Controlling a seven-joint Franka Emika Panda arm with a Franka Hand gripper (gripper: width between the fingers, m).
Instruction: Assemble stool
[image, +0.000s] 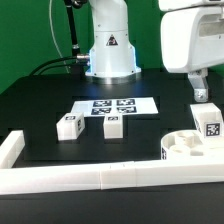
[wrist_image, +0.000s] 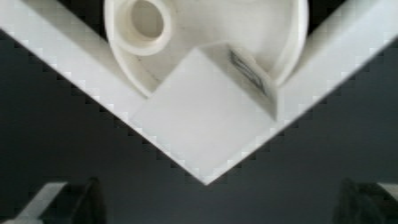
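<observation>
The white round seat (image: 185, 147) lies at the exterior view's right, tucked into the corner of the border rail. One tagged leg (image: 212, 122) stands upright on it. Two more tagged legs (image: 68, 126) (image: 112, 125) stand loose on the black table, left of centre. My gripper (image: 200, 95) hangs just above the seat, over the upright leg, touching nothing. In the wrist view the seat (wrist_image: 267, 30) with a round socket (wrist_image: 143, 25) and the leg's tagged side (wrist_image: 249, 75) show. My gripper (wrist_image: 210, 205) is open and empty, with one finger (wrist_image: 54, 205) at each lower corner.
The marker board (image: 112, 106) lies flat behind the loose legs. The long white border rail (image: 90, 180) runs along the front, with a short arm at the left (image: 12, 148); its corner (wrist_image: 205, 125) fills the wrist view. The robot base (image: 110, 50) stands at the back.
</observation>
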